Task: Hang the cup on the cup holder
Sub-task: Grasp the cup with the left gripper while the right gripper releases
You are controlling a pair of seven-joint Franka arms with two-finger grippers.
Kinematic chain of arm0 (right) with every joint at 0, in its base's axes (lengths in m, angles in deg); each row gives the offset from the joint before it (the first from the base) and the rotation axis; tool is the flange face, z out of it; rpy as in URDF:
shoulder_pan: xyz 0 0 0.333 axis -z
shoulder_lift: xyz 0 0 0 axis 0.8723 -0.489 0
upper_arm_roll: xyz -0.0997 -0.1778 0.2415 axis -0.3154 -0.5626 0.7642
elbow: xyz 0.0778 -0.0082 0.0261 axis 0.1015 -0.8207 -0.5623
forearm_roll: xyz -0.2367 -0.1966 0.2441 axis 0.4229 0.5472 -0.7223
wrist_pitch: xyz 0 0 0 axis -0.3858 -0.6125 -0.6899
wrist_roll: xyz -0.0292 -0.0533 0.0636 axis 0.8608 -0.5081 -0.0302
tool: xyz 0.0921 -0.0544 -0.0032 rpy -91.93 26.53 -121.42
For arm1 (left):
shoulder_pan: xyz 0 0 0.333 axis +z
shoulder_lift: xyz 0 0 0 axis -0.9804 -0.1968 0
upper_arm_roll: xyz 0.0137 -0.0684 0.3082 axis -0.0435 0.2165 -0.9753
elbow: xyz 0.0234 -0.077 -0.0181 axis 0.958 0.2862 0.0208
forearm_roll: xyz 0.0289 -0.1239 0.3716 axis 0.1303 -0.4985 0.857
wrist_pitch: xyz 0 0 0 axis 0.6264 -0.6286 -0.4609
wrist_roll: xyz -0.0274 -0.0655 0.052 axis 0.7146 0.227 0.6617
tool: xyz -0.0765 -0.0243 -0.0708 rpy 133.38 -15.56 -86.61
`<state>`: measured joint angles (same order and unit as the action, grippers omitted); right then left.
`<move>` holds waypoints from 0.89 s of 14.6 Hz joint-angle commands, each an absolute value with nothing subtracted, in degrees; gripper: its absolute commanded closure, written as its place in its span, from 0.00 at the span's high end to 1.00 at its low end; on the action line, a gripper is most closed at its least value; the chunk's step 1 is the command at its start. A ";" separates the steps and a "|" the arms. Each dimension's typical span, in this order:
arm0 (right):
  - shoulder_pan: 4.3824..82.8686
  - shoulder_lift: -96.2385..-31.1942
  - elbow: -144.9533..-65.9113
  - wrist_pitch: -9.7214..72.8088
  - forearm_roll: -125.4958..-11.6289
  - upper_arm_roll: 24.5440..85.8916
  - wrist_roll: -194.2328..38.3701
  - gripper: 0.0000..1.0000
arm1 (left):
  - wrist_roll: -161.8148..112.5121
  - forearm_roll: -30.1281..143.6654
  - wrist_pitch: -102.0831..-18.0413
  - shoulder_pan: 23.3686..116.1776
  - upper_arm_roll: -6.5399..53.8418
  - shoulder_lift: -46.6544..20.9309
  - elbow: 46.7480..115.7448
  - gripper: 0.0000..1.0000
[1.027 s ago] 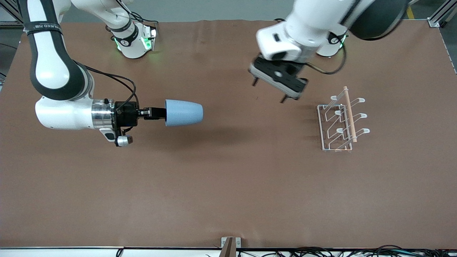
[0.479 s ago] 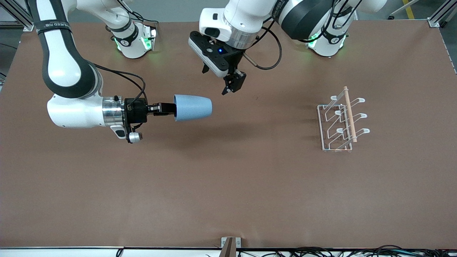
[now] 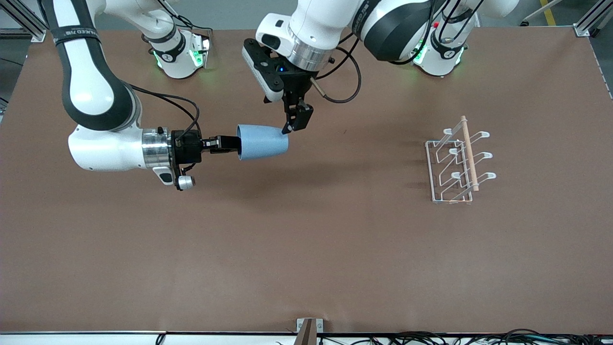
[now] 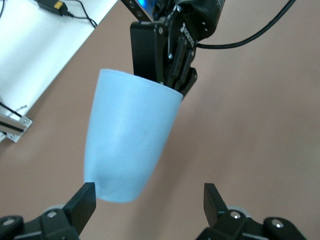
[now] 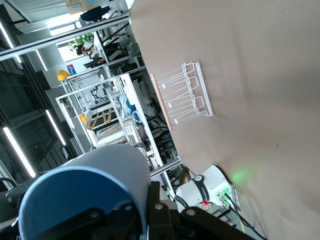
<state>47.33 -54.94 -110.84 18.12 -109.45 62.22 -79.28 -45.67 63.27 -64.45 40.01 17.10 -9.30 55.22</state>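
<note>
- Right gripper clamps the cup by its rim, in the air over the table's middle; its long axis lies level, base toward the holder
- Left gripper straddles that base, fingers apart, not gripping yet

The cup hangs sideways at upper centre of the front view; the cup holder stands at centre right on the table.

Bright, even overhead light; soft shadows fall on the worktop below both end effectors. Front view sharp, no glare.
</note>
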 commanded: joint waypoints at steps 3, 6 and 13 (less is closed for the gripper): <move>47.54 -54.05 -111.97 13.24 -111.08 61.81 -79.23 0.02 | -48.24 64.35 -69.45 39.89 16.75 -12.02 53.16 0.95; 47.80 -54.31 -111.97 10.41 -111.08 61.63 -79.67 0.05 | -49.38 64.35 -71.04 39.97 16.75 -13.17 53.25 0.96; 47.54 -54.31 -111.88 10.76 -111.08 61.63 -79.58 0.07 | -49.73 64.44 -71.04 39.62 16.93 -15.19 53.52 0.95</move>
